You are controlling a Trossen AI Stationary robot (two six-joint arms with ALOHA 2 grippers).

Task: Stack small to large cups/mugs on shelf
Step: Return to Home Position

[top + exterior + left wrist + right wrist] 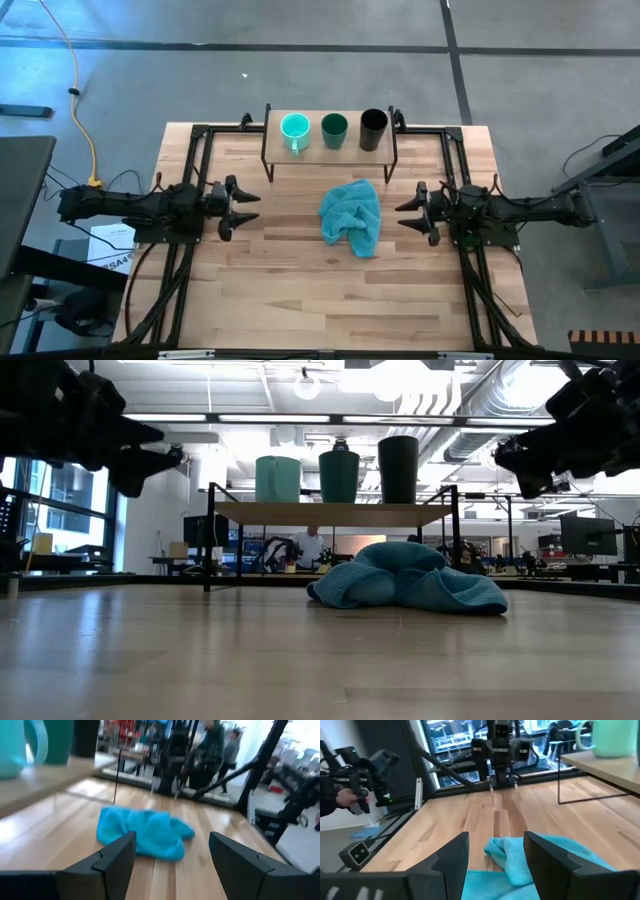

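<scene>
High view: mug (294,127), green cup (334,127), black cup (373,124) line the shelf (330,153), well aside from the spread, empty fingers of left gripper (244,208) and right gripper (403,214). Seemingly light, rigid, slick; pinch a rim

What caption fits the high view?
Turquoise mug, green cup and black cup on the shelf; left gripper and right gripper open.

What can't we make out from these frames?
- Under the teal cloth: hidden by its own folds, every view.
- Black cup: left wrist view, top edge cuts off all but its base.
- Turquoise mug: right wrist view, rim cut off by the top edge.
- Black cup's inside: high view, too dark.
</scene>
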